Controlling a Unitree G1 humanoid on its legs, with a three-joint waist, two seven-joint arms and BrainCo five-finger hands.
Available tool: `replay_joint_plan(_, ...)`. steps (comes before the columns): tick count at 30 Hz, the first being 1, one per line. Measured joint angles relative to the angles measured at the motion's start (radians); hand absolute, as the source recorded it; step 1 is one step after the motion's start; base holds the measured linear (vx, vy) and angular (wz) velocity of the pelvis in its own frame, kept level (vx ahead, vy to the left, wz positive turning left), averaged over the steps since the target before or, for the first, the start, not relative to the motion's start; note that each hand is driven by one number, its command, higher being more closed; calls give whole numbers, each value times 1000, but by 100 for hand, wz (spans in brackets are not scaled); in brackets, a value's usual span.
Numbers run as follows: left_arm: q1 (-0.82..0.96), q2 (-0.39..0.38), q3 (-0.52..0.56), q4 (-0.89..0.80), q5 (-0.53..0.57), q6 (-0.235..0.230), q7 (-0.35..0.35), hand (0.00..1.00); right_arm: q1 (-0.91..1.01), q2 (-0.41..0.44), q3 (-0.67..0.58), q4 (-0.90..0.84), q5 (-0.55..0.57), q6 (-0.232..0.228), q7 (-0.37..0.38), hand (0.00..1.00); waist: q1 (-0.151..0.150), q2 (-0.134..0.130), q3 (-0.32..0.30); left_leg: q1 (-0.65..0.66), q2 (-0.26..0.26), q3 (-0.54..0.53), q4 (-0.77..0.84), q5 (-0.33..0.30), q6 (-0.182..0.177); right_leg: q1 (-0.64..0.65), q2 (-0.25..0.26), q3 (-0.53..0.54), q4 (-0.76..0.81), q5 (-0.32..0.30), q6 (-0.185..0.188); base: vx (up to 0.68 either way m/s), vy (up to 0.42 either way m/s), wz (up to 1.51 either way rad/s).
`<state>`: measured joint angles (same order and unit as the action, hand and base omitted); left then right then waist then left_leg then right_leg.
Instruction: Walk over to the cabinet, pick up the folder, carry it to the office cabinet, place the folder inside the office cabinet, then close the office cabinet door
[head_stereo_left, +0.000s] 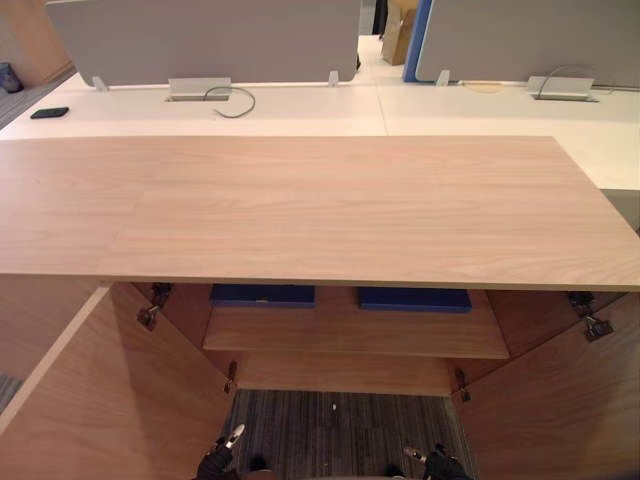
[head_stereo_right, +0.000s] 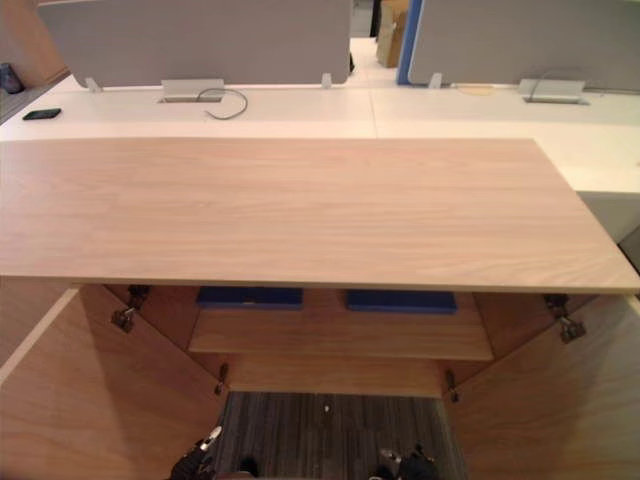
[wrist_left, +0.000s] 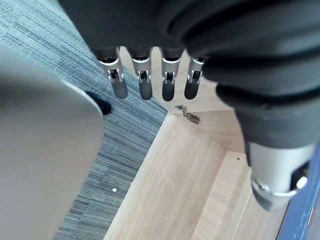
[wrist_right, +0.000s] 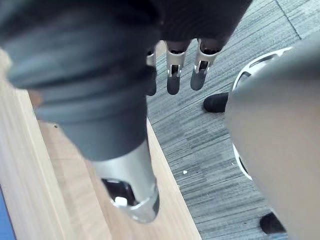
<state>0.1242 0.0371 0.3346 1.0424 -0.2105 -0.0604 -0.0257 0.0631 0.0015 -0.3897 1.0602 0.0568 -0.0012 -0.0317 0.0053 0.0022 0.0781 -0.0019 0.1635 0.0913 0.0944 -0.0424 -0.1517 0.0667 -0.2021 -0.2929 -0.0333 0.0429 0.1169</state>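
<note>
Two dark blue folders lie flat on the upper shelf (head_stereo_left: 350, 335) inside the open wooden cabinet (head_stereo_left: 320, 210), one on the left (head_stereo_left: 262, 295) and one on the right (head_stereo_left: 414, 299). The cabinet top hides their far parts. Both doors stand swung out towards me, the left door (head_stereo_left: 90, 400) and the right door (head_stereo_left: 560, 400). My left hand (head_stereo_left: 218, 462) hangs low by the left door, and its fingers (wrist_left: 145, 87) are straight and hold nothing. My right hand (head_stereo_left: 440, 465) hangs low on the other side, with its fingers (wrist_right: 172, 80) also straight and empty.
Grey striped carpet (head_stereo_left: 340, 430) lies between the two doors. Behind the cabinet stand white desks (head_stereo_left: 300, 110) with grey partition screens (head_stereo_left: 200, 40). A black phone (head_stereo_left: 49, 113) and a looped cable (head_stereo_left: 232, 100) lie on the left desk. A cardboard box (head_stereo_left: 400, 30) stands farther back.
</note>
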Motion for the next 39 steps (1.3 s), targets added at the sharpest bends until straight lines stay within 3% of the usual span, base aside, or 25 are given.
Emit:
replay_joint_plan(4, 2, 1, 49, 22, 47, 4, 0, 0, 8, 1, 30, 16, 2, 2, 5, 0, 1, -13, -37, 43, -7, 62, -40, 4, 4, -10, -1, 64, -34, 23, 7, 92, 46, -43)
replay_joint_plan(10, -17, 8, 4, 49, 62, 3, 5, 0, 5, -11, 38, 52, 2, 1, 8, 0, -10, -12, -57, 59, -14, 62, -36, -10, 9, -6, 0, 105, -48, 30, -3, 100, 36, -20)
replay_joint_plan(17, -42, 2, -70, 51, 101, -12, 14, 0, 5, -19, 41, 31, 2, 1, 9, 0, -16, -14, -26, 110, -11, 165, 20, -75, 27, -60, 3, 221, 31, 32, -11, -30, 66, -57)
replay_joint_plan(19, -53, 3, -70, 53, 111, -13, 17, 0, 4, -19, 71, -5, 8, -1, 9, 0, -15, -16, 0, 112, -4, 253, 63, -116, 45, -140, 18, 273, 105, 55, -39, -201, 88, -153)
replay_joint_plan(20, -65, 5, -68, 65, 121, -15, 18, 0, 3, -18, 100, -25, 21, -2, 7, 0, -4, -20, 4, 111, -19, 282, 67, -148, 73, -202, 38, 241, 113, 124, -100, -312, 92, -248)
replay_joint_plan(21, -73, 4, -68, 78, 132, -16, 19, 0, -10, -18, 114, -41, 38, -3, 6, 0, 22, 4, 8, 122, -13, 338, 41, -133, 99, -221, 71, 147, 38, 215, -170, -298, 64, -258)
replay_joint_plan(22, -74, 6, -70, 77, 139, -16, 19, 0, -16, -17, 108, -47, 43, -2, 6, 0, 14, 3, 13, 131, -10, 398, 30, -113, 76, -232, 61, 20, 96, 169, -179, -154, 13, -244)
replay_joint_plan(23, -72, 7, -77, 73, 150, -13, 20, 0, -16, -21, 105, -45, 45, -1, 4, 0, 7, 2, 14, 141, -9, 481, 30, -108, 74, -250, 17, -199, 278, 5, -193, -23, -3, -197)
replay_joint_plan(24, -72, 8, -79, 72, 152, -10, 20, 0, -11, -26, 104, -42, 44, -1, 2, 0, 6, 4, 17, 153, -6, 557, 36, -105, 75, -249, -36, -326, 425, -98, -201, 15, 4, -187)
replay_joint_plan(25, -71, 9, -77, 72, 152, -10, 19, 0, -8, -28, 101, -39, 44, -1, 2, 0, 6, 5, 17, 159, -5, 590, 37, -104, 74, -242, -67, -372, 484, -129, -207, 5, -50, -188)
replay_joint_plan(26, -68, 16, -79, 74, 150, -9, 18, 0, -9, -34, 95, -35, 44, -2, 1, 0, 3, 4, 17, 161, 5, 660, 44, -103, 73, -221, -150, -451, 607, -165, -202, -19, -89, -135)
replay_joint_plan(27, -66, 19, -82, 76, 141, -9, 17, 0, -11, -39, 94, -31, 42, -4, -1, 0, 1, 4, 17, 164, 14, 681, 52, -103, 73, -216, -185, -470, 646, -168, -200, -33, -125, -129)
replay_joint_plan(28, -63, 23, -81, 77, 116, -9, 16, 0, -12, -49, 84, -19, 40, -8, -8, 0, 1, 2, 17, 163, 30, 704, 66, -101, 69, -202, -241, -502, 692, -166, -204, -7, -178, -82)
replay_joint_plan(29, -63, 31, -78, 76, 85, -9, 13, 0, -13, -62, 53, 14, 41, -12, -9, 0, 0, -13, 20, 162, 50, 725, 109, -105, 62, -165, -303, -532, 684, -102, -196, -3, -305, -105)
replay_joint_plan(30, -68, 37, -63, 77, 77, -6, 8, 0, -32, -75, 30, 43, 40, -11, -8, 0, 8, -12, 34, 158, 81, 724, 135, -113, 53, -159, -262, -554, 668, -99, -199, -22, -348, -93)
replay_joint_plan(31, -69, 37, -56, 93, 75, -5, 6, 0, -34, -79, 18, 46, 40, -11, -10, 0, 8, -7, 32, 161, 77, 708, 108, -118, 50, -157, -241, -553, 643, -100, -199, -116, -350, -88)
replay_joint_plan(33, -66, 36, -52, 97, 57, -4, 0, 0, -43, -87, 17, 55, 41, -10, -8, 0, 6, -6, 30, 166, 4, 645, -67, -68, 64, -149, -156, -545, 513, -101, -194, -277, -212, -89)
replay_joint_plan(34, -63, 38, -24, 94, 53, -4, -1, 0, -51, -76, 16, 57, 41, -9, -4, 0, 17, -7, 30, 184, 4, 673, -97, 10, 35, -139, -95, -540, 423, -108, -154, -230, -128, -102)
replay_joint_plan(35, -64, 43, -6, 94, 44, -3, 0, 0, -59, -65, 17, 57, 41, -9, -1, 0, 16, -18, 33, 193, 7, 695, -99, 13, 23, -125, -70, -533, 370, -114, -137, -183, -195, -114)
replay_joint_plan(36, -62, 42, 29, 93, 35, -2, 1, 0, -69, -38, 19, 56, 40, -9, 8, 0, 16, -30, 38, 197, 24, 735, -85, 11, 20, -99, -1, -508, 240, -76, -112, -141, -160, -77)
replay_joint_plan(39, -55, 23, 63, 77, -18, -2, 13, 0, -54, -16, 20, 53, 40, -7, 19, 0, 12, -35, 31, 206, 45, 759, -69, 6, 13, -62, 64, -485, 118, -20, -118, -132, -103, -43)
